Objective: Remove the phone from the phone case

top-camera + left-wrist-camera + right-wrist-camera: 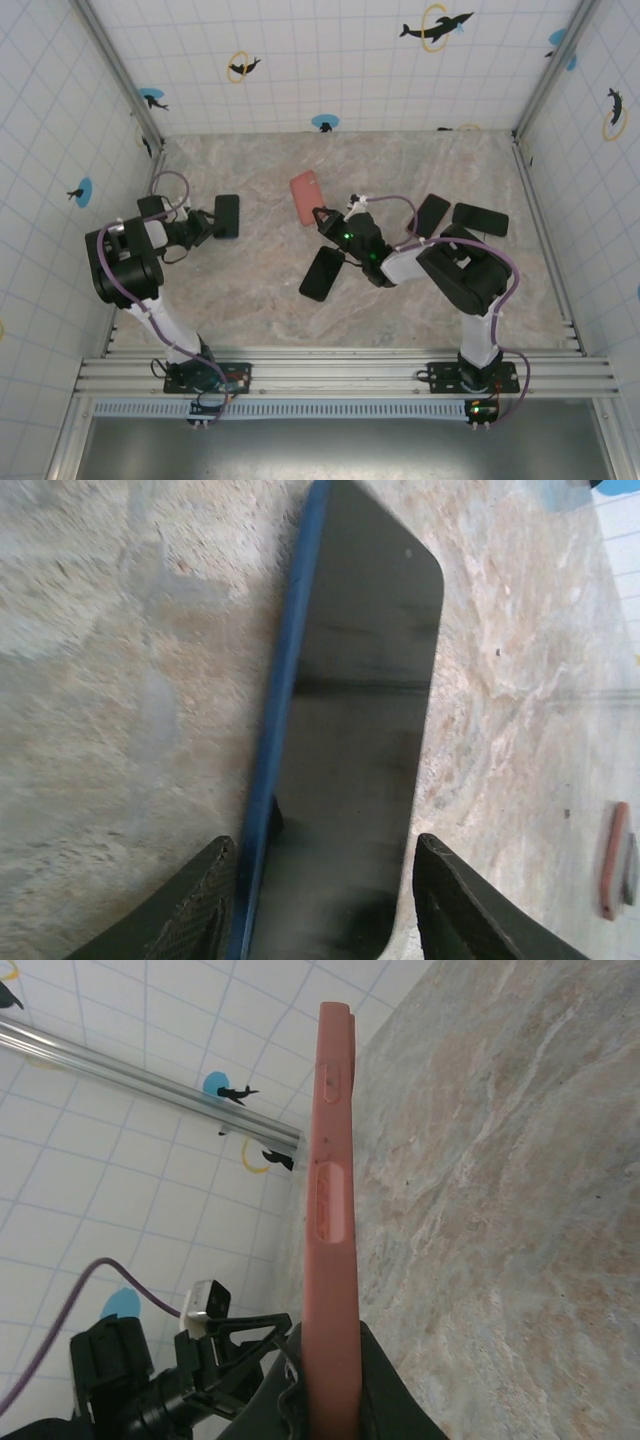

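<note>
A black phone (227, 214) with a blue edge (275, 710) lies flat on the marble tabletop at the left. My left gripper (212, 222) straddles its near end, open (325, 842). The left finger (200, 900) is close against the blue edge. The right finger (450, 900) stands clear of the phone's other side. At the middle, my right gripper (322, 215) is shut on one end of the salmon-pink phone case (304, 196). The right wrist view sees the case (332, 1110) edge-on between the fingers (330, 1335). Whether anything sits inside it is hidden.
Another black phone (322, 273) lies under the right arm's wrist. Two more dark slabs (432, 213) (480, 218) lie to the right. Tiled walls close in the table on three sides, with a metal rail (330, 365) along the near edge.
</note>
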`<state>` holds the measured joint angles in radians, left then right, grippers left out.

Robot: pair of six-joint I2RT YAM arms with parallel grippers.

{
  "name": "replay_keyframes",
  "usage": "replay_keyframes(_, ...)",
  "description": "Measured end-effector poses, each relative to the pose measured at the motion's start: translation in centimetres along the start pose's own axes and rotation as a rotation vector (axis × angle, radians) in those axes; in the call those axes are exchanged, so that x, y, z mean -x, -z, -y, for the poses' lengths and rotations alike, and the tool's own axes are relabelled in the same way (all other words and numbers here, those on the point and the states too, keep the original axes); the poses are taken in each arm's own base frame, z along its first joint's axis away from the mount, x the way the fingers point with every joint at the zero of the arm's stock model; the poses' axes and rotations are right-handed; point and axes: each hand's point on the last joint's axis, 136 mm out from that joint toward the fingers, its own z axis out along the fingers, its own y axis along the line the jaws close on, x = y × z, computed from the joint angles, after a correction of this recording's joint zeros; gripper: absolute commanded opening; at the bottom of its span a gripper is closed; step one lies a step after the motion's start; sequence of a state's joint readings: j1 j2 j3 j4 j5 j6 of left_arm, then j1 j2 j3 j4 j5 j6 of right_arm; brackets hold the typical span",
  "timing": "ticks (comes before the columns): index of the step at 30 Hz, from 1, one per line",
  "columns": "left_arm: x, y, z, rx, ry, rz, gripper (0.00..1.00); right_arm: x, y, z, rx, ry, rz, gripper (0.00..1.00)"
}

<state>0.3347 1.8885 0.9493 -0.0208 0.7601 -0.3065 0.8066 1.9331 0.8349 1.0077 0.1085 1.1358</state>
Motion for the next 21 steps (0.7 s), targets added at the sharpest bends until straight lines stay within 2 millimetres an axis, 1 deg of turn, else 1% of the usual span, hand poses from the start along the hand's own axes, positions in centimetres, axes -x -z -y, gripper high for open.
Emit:
replay_keyframes(6, 0.9, 0.9, -1.0, 0.117, -0.040, 0.010, 0.55, -1.3, -0.8, 0.2, -0.035, 0.026, -0.024, 0.08)
replay_keyframes(9, 0.9, 1.5, -1.4, 0.171, -0.036, 0.006, 0.57, -1.8, -1.2, 0.0, -0.043, 0.036, -0.031, 0.08)
replay_keyframes(12, 0.8, 2.5, -0.9, 0.194, -0.029, 0.009, 0.57, -2.3, -1.7, -0.3, -0.046, 0.042, -0.035, 0.08)
replay_keyframes(15, 1.4, 4.0, 0.9, 0.192, -0.042, 0.047, 0.57, -2.9, -2.2, -0.1, -0.054, 0.045, -0.042, 0.08)
replay_keyframes(18, 1.8, 5.3, 3.7, 0.175, -0.078, 0.093, 0.58, -3.6, -2.7, 0.3, -0.066, 0.048, -0.053, 0.08)
replay_keyframes(21, 1.2, 5.5, 7.2, 0.148, -0.131, 0.110, 0.57, -4.2, -3.2, 0.4, -0.068, 0.046, -0.063, 0.08)
